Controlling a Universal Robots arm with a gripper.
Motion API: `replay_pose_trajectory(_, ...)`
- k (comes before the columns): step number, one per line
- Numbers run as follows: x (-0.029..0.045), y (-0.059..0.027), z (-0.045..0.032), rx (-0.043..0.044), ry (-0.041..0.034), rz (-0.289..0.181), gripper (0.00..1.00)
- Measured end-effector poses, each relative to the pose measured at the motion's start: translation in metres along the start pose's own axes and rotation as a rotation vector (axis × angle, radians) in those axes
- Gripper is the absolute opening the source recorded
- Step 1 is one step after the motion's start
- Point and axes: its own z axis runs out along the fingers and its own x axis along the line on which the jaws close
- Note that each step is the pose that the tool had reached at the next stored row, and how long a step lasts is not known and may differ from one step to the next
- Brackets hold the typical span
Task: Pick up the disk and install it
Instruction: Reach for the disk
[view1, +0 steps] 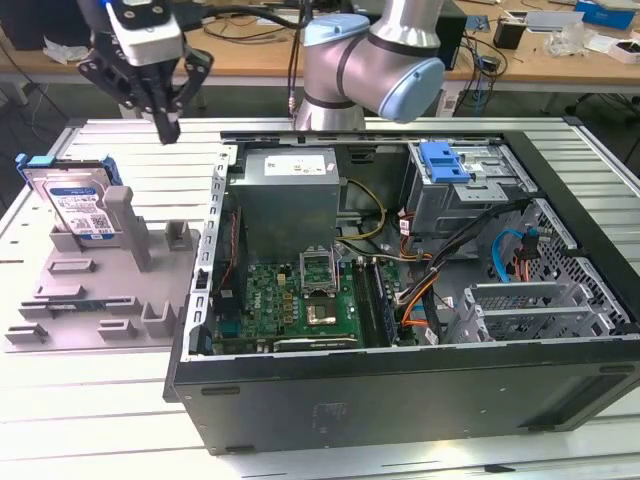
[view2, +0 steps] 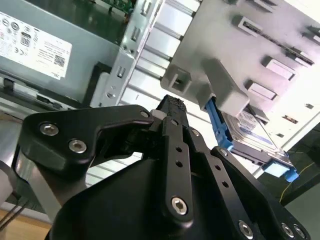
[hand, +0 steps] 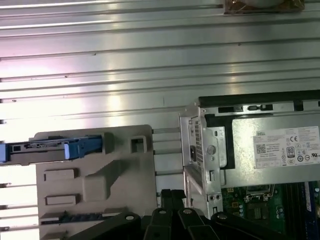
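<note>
Step in hand looks like the approach to the pick: gripper (view1: 170, 128) hangs in free air, fingers together, nothing in them. The disk (view1: 82, 208) sits below it & off to the exterior view's left, leaning on edge in the grey holder (view1: 90, 300), untouched. The pick prob. calls for fingers parted & lined up over the disk's top edge. A holder post (view1: 122, 215) stands just beside the disk on the gripper's side; the PC case wall (view1: 216, 240) is below on the other side, w/ open table between

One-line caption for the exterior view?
Gripper hangs above the grey fixture holding the disk, beside the open computer case.
</note>
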Motion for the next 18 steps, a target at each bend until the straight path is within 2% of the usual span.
replay_pose_trajectory(4,0.0184,0.0045,0.0004,0.0002,0.0,0.0,0.11)
replay_pose_trajectory(6,0.0331,0.007,0.0011,0.0007,-0.0001,0.0,0.11)
replay_pose_trajectory(8,0.0426,0.0085,0.0015,0.0009,0.0,0.0,0.11)
replay_pose_trajectory(11,0.0613,0.0119,0.0023,0.0012,-0.0001,0.0,0.11)
replay_pose_trajectory(16,0.0859,0.0172,0.0033,0.0015,-0.0001,0.0,0.11)
replay_pose_trajectory(18,0.0992,0.0202,0.0038,0.0015,-0.0001,0.0,0.11)
